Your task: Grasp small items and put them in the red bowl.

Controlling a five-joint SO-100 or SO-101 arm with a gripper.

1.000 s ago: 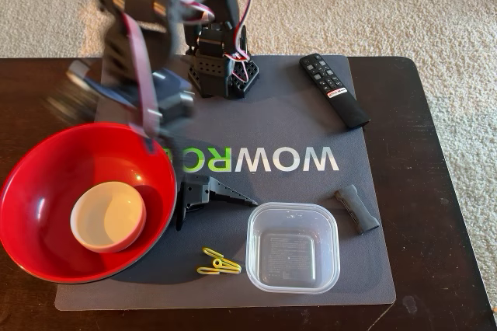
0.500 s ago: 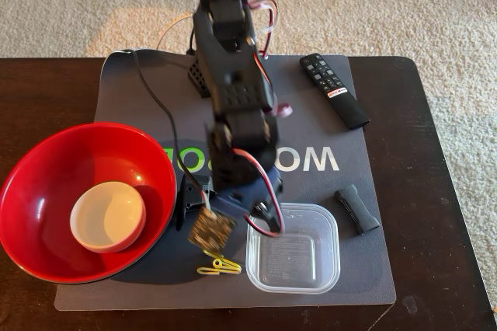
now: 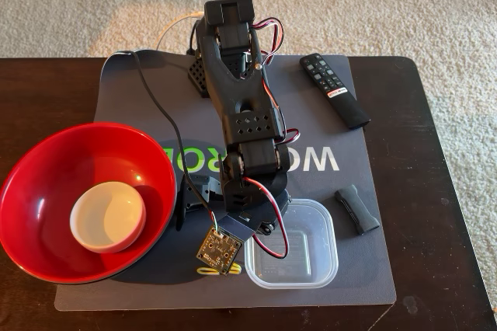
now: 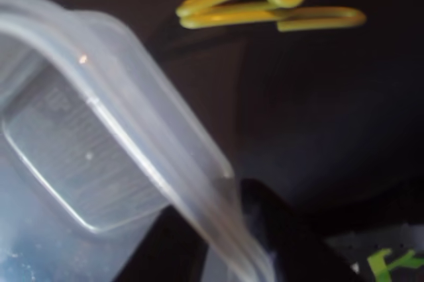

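While my arm leans over the mat's [image 3: 124, 98] front edge, the red bowl [image 3: 46, 168] sits at the left edge with the small white bowl [image 3: 107, 216] inside. At the front edge, my gripper [image 3: 260, 218] meets the clear tub's [image 3: 311, 257] left rim; whether it is clamped, I cannot tell. A yellow clip lies beside the tub.

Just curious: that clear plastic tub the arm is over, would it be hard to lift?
Probably light: the clear tub looks thin-walled and empty. Its glossy rim may be slippery and flex when pinched. Pushed, it would likely slide across the mat rather than tip.
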